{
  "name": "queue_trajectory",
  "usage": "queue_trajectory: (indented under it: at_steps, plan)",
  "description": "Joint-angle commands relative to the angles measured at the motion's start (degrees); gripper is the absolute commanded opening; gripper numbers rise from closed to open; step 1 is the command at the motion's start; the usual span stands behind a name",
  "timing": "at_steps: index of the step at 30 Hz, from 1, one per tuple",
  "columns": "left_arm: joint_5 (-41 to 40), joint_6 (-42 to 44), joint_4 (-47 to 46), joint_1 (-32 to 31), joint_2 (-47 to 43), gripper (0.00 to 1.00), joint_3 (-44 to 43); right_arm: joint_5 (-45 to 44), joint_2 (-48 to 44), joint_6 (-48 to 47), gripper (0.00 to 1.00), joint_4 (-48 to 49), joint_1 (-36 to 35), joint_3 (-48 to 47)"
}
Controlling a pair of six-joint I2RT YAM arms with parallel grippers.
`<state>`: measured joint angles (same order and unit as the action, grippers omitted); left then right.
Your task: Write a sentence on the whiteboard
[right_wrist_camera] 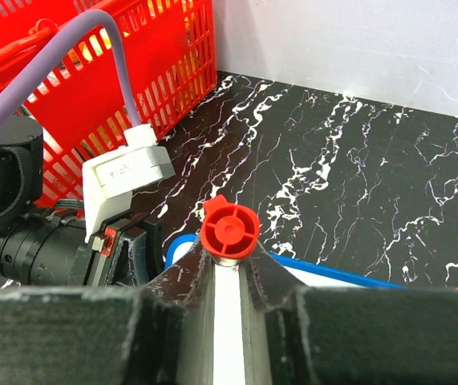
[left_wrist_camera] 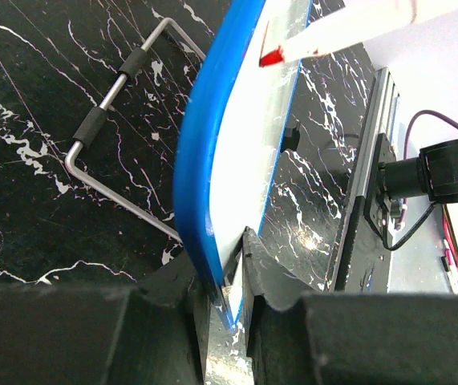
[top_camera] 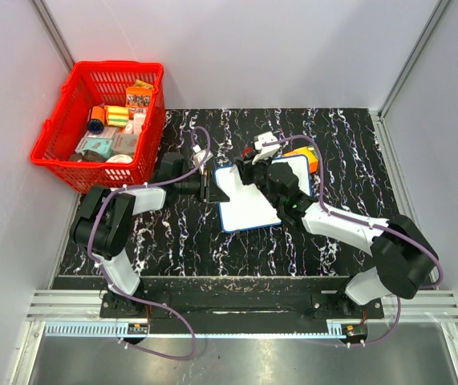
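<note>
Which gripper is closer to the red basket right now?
Left. The left gripper clamps the whiteboard edge facing the basket; the right gripper holds a marker over it, farther off.

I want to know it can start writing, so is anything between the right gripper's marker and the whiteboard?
Nothing visible is. The right gripper holds the marker, whose red tip sits right at the face of the whiteboard, and the left gripper only clamps its edge. Actual contact cannot be told.
</note>
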<state>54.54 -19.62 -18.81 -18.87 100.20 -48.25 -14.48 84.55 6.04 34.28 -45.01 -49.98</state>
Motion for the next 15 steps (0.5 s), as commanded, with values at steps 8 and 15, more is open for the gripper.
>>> queue_trajectory:
  at_steps: [8,15]
  plan:
    - [-4.6,6.2,1.1,-0.5,-0.4,0.00,-1.2,0.2,0.0,0.3,0.00,-0.7,-0.3,-0.3]
    - [-4.7,6.3,1.4,-0.5,-0.4,0.00,-1.3,-0.6,-0.5,-0.7,0.00,-1.4,-0.3,0.1]
